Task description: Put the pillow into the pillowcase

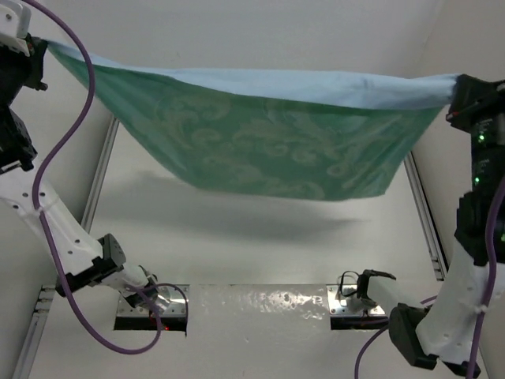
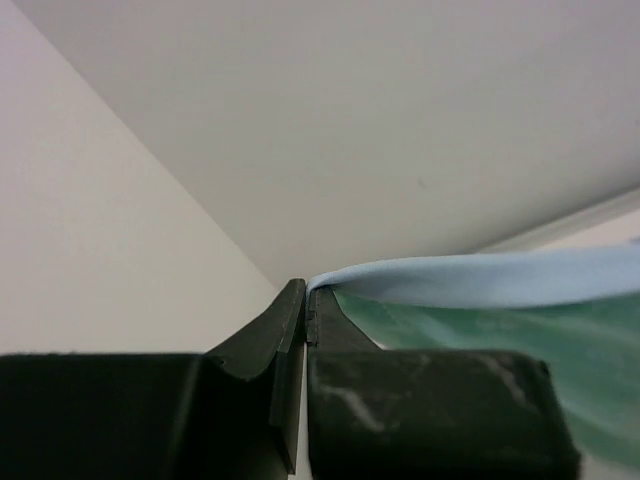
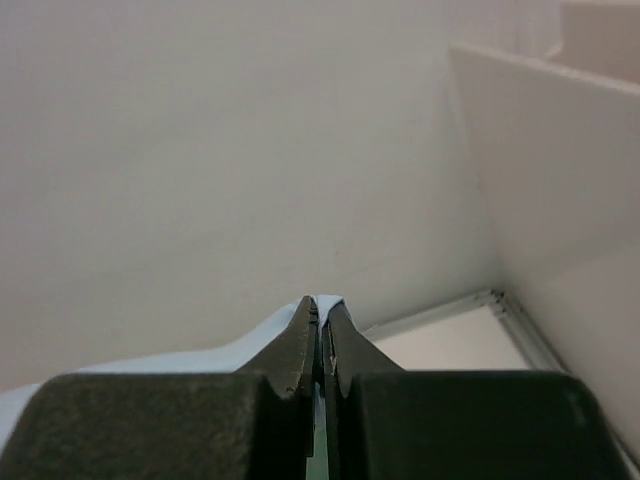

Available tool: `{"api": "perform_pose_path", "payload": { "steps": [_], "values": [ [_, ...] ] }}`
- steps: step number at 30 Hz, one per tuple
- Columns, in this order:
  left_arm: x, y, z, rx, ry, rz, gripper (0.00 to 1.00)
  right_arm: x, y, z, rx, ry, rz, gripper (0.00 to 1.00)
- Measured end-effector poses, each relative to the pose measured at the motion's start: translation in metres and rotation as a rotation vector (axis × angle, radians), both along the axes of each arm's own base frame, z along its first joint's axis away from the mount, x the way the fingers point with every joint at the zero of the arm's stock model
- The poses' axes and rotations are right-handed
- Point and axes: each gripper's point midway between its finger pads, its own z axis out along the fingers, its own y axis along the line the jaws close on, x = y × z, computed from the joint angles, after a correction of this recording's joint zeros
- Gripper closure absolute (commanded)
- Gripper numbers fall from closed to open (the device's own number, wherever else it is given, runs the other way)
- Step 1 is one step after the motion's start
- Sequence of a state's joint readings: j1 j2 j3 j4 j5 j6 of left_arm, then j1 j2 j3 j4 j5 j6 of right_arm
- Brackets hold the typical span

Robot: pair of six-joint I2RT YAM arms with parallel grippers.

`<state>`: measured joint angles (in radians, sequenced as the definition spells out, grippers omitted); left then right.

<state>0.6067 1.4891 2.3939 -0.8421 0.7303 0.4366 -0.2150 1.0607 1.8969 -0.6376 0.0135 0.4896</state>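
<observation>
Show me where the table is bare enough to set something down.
Bare table runs from the arm bases to under the hanging pillowcase, between the side rails. Crowded above: it stretches from left tool to right tool.

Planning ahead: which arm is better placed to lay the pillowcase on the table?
Right, narrowly: the right gripper pinches its pillowcase corner nearer the table's near edge; the left gripper, also shut on it, reaches farther out.

My white table [image 1: 237, 245] has a metal rail [image 1: 99, 178] down its left side and a second rail [image 1: 423, 213] down its right. My left base [image 1: 150, 309] and right base [image 1: 355, 304] sit at its near edge.
</observation>
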Motion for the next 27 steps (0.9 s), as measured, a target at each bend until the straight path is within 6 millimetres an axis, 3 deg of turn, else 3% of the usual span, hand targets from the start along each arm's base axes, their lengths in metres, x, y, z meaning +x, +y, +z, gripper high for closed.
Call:
{"api": "perform_pose_path", "payload": {
  "steps": [2,5,7,9,11,12,15,16,17,18,19,20,21,22,24,25,26,27],
  "values": [
    [-0.018,-0.011,0.022,0.025,-0.06,0.009,1.0,-0.025,-0.003,0.019,-0.026,-0.058,-0.048,1.0],
    [-0.022,-0.014,0.024,0.026,-0.068,0.01,1.0,-0.039,-0.011,0.015,-0.033,-0.054,-0.104,1.0],
    [-0.021,-0.013,0.016,0.015,-0.051,0.01,1.0,-0.029,-0.017,-0.006,-0.02,0.006,-0.122,1.0],
    [-0.012,-0.006,-0.002,-0.01,-0.007,0.009,1.0,-0.007,-0.022,-0.041,-0.001,0.113,-0.123,1.0],
    [0.008,0.006,-0.037,-0.054,0.073,0.003,1.0,0.023,-0.025,-0.082,0.03,0.234,-0.104,1.0],
    [0.021,0.011,-0.059,-0.073,0.116,-0.008,1.0,0.04,-0.024,-0.102,0.049,0.294,-0.081,1.0],
    [0.065,0.023,-0.151,-0.157,0.308,-0.025,1.0,0.101,-0.019,-0.174,0.118,0.496,0.009,1.0],
    [0.081,0.024,-0.182,-0.171,0.37,-0.026,1.0,0.126,-0.016,-0.202,0.153,0.57,0.043,0.92],
    [0.1,0.03,-0.219,-0.196,0.448,-0.014,1.0,0.15,-0.015,-0.232,0.191,0.638,0.065,0.73],
    [0.122,0.035,-0.258,-0.212,0.528,0.01,1.0,0.171,-0.016,-0.257,0.229,0.699,0.069,0.3],
    [0.136,0.043,-0.283,-0.214,0.572,0.04,1.0,0.198,-0.02,-0.282,0.269,0.757,0.065,0.02],
    [0.158,0.057,-0.328,-0.222,0.658,0.116,0.91,0.226,-0.027,-0.301,0.285,0.783,0.068,0.01],
    [0.174,0.07,-0.364,-0.248,0.751,0.185,0.64,0.251,-0.033,-0.324,0.319,0.843,0.054,0.01],
    [0.196,0.085,-0.392,-0.257,0.801,0.248,0.53,0.283,-0.04,-0.335,0.342,0.847,0.039,0.01],
    [0.242,0.12,-0.427,-0.261,0.807,0.376,0.36,0.332,-0.054,-0.35,0.36,0.801,0.015,0.01],
    [0.257,0.134,-0.442,-0.263,0.799,0.424,0.36,0.34,-0.057,-0.362,0.37,0.805,0.0,0.01],
    [0.259,0.144,-0.462,-0.269,0.818,0.471,0.35,0.336,-0.056,-0.38,0.386,0.846,-0.01,0.01],
    [0.248,0.146,-0.481,-0.28,0.873,0.498,0.33,0.328,-0.054,-0.389,0.39,0.867,-0.017,0.01]
  ]
}}
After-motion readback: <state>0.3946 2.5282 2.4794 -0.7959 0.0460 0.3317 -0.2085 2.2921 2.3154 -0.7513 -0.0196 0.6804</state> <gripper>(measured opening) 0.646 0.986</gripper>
